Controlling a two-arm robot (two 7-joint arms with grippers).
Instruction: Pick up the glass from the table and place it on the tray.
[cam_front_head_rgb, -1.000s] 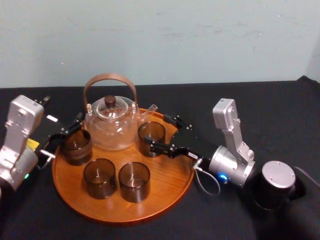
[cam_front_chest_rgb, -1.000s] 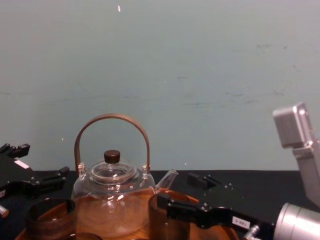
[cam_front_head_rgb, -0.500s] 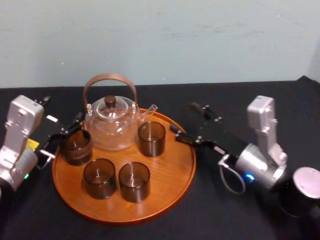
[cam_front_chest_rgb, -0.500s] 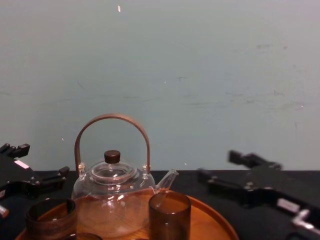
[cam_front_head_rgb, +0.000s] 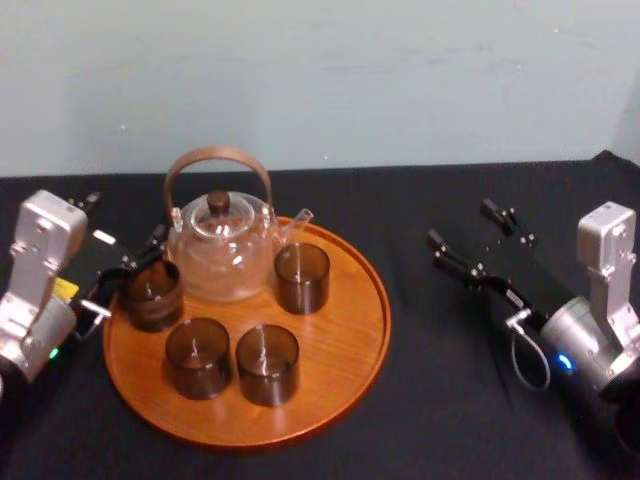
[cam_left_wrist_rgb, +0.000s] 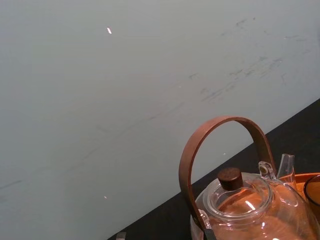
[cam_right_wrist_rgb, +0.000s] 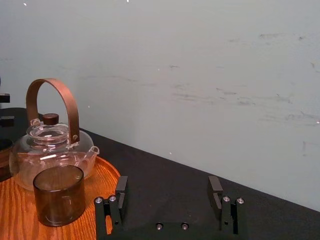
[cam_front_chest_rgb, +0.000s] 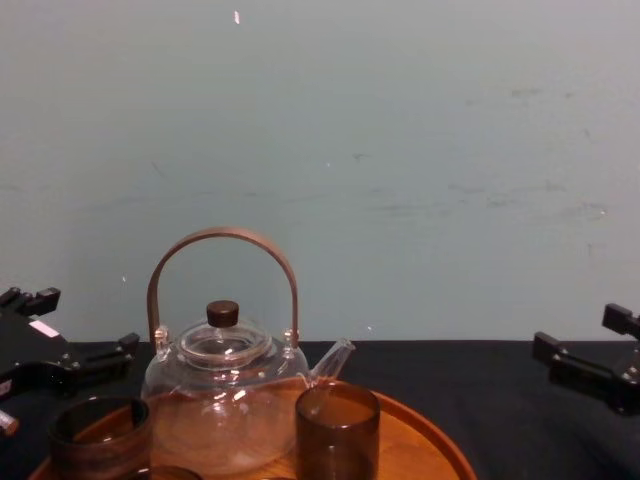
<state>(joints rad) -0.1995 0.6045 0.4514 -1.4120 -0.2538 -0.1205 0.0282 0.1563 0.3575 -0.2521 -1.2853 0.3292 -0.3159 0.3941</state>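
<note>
Evidently the glass (cam_front_head_rgb: 302, 277) stands upright on the tray (cam_front_head_rgb: 350, 340), just beside the teapot (cam_front_head_rgb: 220, 250). The right tool (cam_front_head_rgb: 462, 226) hangs spread and empty over the table (cam_front_head_rgb: 420, 400), well apart from it. The left tool (cam_front_head_rgb: 130, 271) sits spread at the tray's left edge. Thin, slick and breakable, the glass likely wants a gentle mid-height pinch across its wall.

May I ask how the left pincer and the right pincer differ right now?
The left pincer sits at the tray's left rim; the right pincer hangs over the table, right of the tray. The left pincer is beside a dark glass; the right pincer has nothing near it. Both are open.
</note>
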